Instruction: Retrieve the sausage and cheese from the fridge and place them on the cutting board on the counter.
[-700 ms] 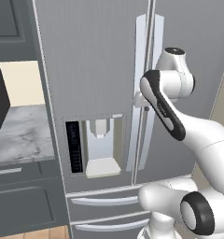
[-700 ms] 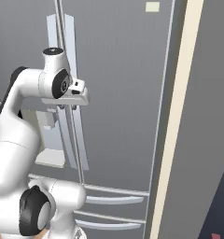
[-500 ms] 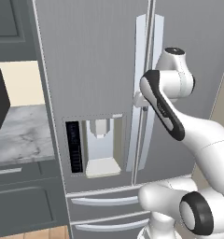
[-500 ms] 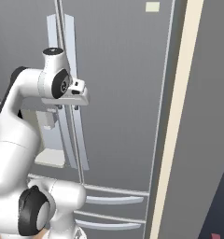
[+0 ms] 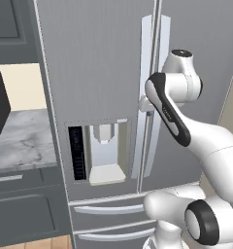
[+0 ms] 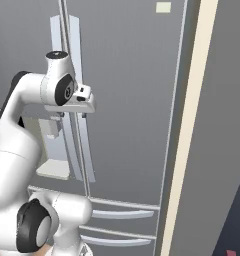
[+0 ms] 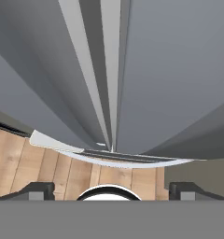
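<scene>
Left base view: the fridge stands shut, both French doors closed, water dispenser low on the left door. The arm reaches up to the long silver handles at the door seam, and the end effector sits right at them. The marble counter shows to the left, over dark cabinets.

Right base view: the end effector is up against the handles, hand pointing downward.

Hand view: looking down along the door seam, the two handles run toward the wooden floor. The finger tips stand far apart, end effector wide open, holding nothing.
</scene>
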